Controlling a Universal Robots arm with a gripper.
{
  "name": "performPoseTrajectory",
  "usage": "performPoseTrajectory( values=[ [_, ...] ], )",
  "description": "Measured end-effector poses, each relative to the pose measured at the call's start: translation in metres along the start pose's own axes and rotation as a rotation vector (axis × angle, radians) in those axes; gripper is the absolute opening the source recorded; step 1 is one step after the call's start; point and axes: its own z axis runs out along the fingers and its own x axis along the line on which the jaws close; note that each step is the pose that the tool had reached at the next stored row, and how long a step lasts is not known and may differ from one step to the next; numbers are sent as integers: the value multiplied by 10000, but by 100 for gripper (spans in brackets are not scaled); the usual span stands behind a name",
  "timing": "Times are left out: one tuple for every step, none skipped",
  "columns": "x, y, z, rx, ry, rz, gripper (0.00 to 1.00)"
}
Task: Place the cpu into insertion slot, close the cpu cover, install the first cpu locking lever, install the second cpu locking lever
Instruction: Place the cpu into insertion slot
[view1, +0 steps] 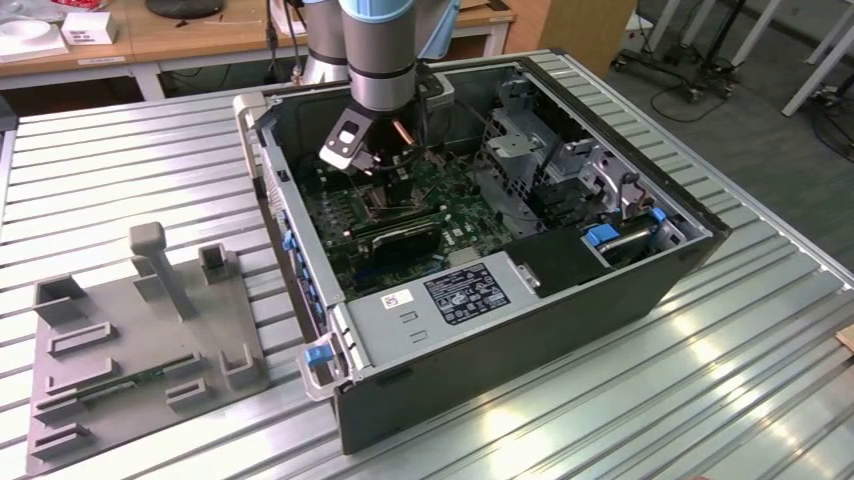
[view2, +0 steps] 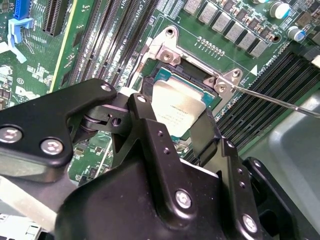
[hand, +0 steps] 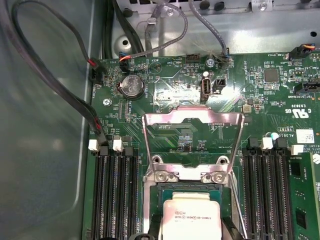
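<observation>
**Cpu gripped over the socket, cover open**

Exterior view: arm reaches down into an open computer case (view1: 561, 310) lying on a slatted metal worktop (view1: 120, 180). The gripper (view1: 378, 172) is low over the green board. A grey fixture tray (view1: 134, 350) sits on the worktop, well apart, on the exterior view's left.

Second wrist view: the black jaws of the gripper (view2: 172, 112) are narrow and straddle the cpu (view2: 181, 102), one finger on each of two opposite edges. They look closed on it. The cpu has its silver top up and is right at the insertion slot (hand: 190, 188). I cannot tell if it is fully seated or just above. A thin locking lever (view2: 280, 102) sticks out past the socket corner, unlatched.

First wrist view: the cpu cover (hand: 165, 116) is flipped back and stands tilted up off the board, open, on the side of the slot toward the coin battery (hand: 131, 86). Black memory slots (hand: 115, 195) flank the socket on both sides.
</observation>
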Motion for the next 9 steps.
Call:
performPoseTrajectory(
  values=[
    [0,0,2,1,2,-24,54],
    [0,0,2,1,2,-24,54],
    [0,0,2,1,2,-24,54],
    [0,0,2,1,1,-24,54],
    [0,0,2,12,1,-26,54],
    [0,0,2,16,2,-24,54],
    [0,0,2,28,1,-24,54],
    [0,0,5,27,3,-24,54],
    [0,-1,6,28,2,-23,54]
  ],
)
